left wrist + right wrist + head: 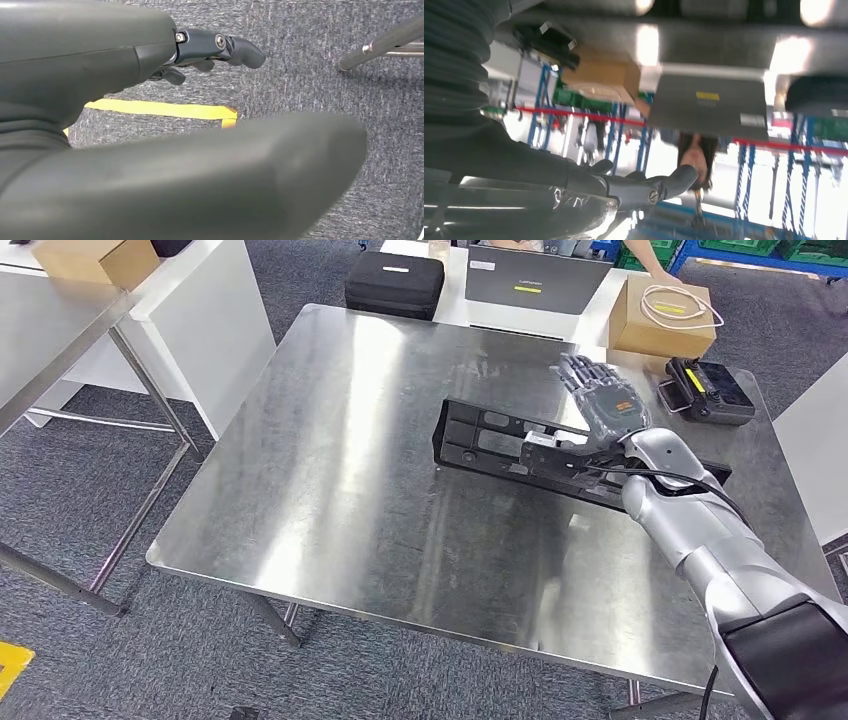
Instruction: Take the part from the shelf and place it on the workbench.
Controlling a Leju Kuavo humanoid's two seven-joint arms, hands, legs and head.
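The part [490, 440], a long black metal bracket with cut-outs, lies flat on the steel workbench [330, 500], right of its middle. My right hand [605, 405] is over the part's right half with its fingers stretched out and apart, pointing toward the far edge. I cannot tell whether the palm touches the part. In the right wrist view the right hand [624, 187] has straight dark fingers with nothing between them. My left hand [215, 50] hangs low over grey carpet, its fingers loosely extended and holding nothing.
At the far right corner of the workbench sit a cardboard box [662, 315] with a coiled cable and a black controller [710, 390]. Beyond the far edge are a black case [395, 282] and a grey laptop [535, 282]. Another steel table [60, 330] stands at left.
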